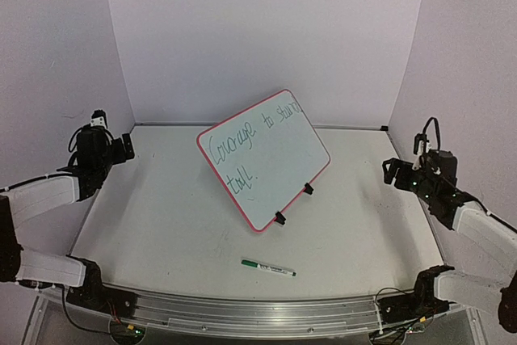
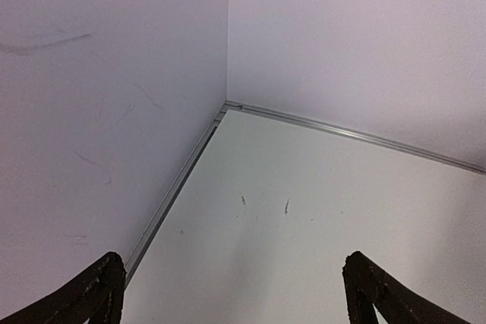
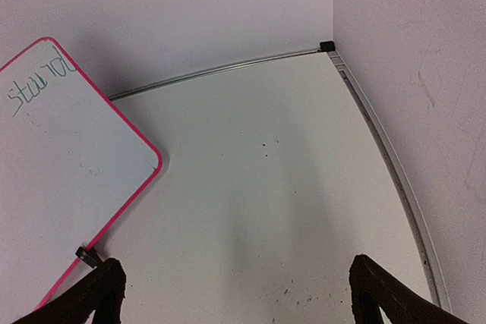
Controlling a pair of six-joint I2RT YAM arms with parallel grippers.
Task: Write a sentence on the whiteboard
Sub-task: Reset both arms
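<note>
left pincer [image 2: 235, 297] and right pincer [image 3: 239, 294] gape apart, empty, at 9 and 3 o'clock of the whiteboard [image 1: 275, 175], propped on the tabletop [image 1: 161, 224] bearing the sentence [image 1: 241, 139] in 2 lines, marker [image 1: 268, 267] at its 6 o'clock; writing looks done, so arms need only park.

The whiteboard [image 1: 283, 169] is white with a thin red-pink frame and two black clip feet [image 1: 308, 188]. The sentence [image 1: 234, 141] on it is thin green cursive. The marker [image 1: 268, 267] is white with a green cap. The counter [image 1: 161, 216] is white, the walls [image 1: 266, 30] pale lilac, and the front rail [image 1: 258, 313] silver.
</note>
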